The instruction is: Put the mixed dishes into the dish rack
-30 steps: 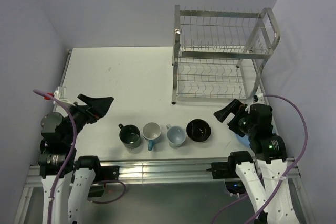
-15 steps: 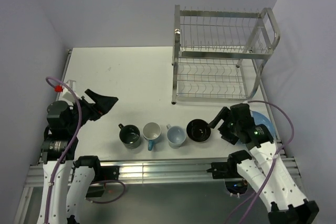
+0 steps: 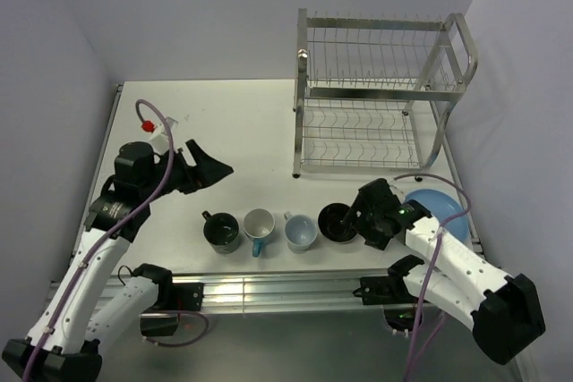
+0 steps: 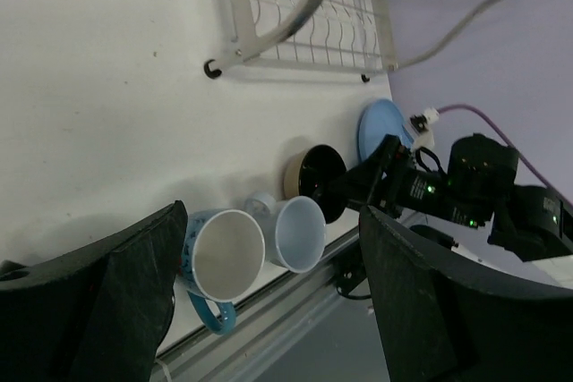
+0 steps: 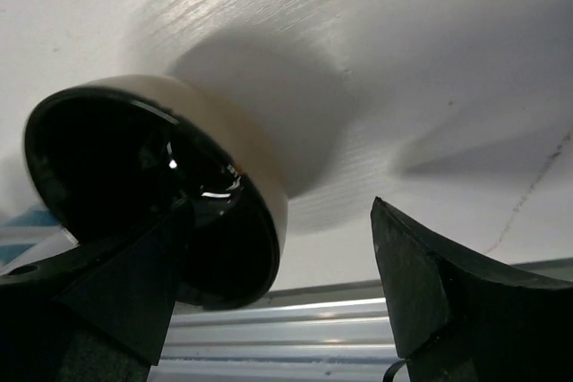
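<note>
Near the front edge stand, left to right, a dark mug [image 3: 221, 232], a white mug [image 3: 259, 223] with a blue outside, a light blue mug [image 3: 300, 232] and the tan bowl with a black inside [image 3: 335, 222]. The light blue plate [image 3: 440, 211] lies at the right. The steel dish rack [image 3: 376, 96] stands at the back right with no dishes on it. My right gripper [image 3: 356, 217] is open at the bowl's right rim; in the right wrist view [image 5: 279, 207] one finger overlaps the bowl [image 5: 161, 176] and the other stands outside. My left gripper [image 3: 213, 168] is open and empty, above and behind the mugs.
The left wrist view shows the white mug [image 4: 224, 257], light blue mug [image 4: 300, 232], bowl [image 4: 313, 176], plate [image 4: 380, 127], the rack's foot [image 4: 269, 33] and my right arm [image 4: 448, 194]. The aluminium rail [image 3: 269, 288] runs along the table's front edge, close to the mugs.
My right gripper has moved left and down to the bowl's rim, uncovering the plate. My left arm has swung forward and to the right over the table.
</note>
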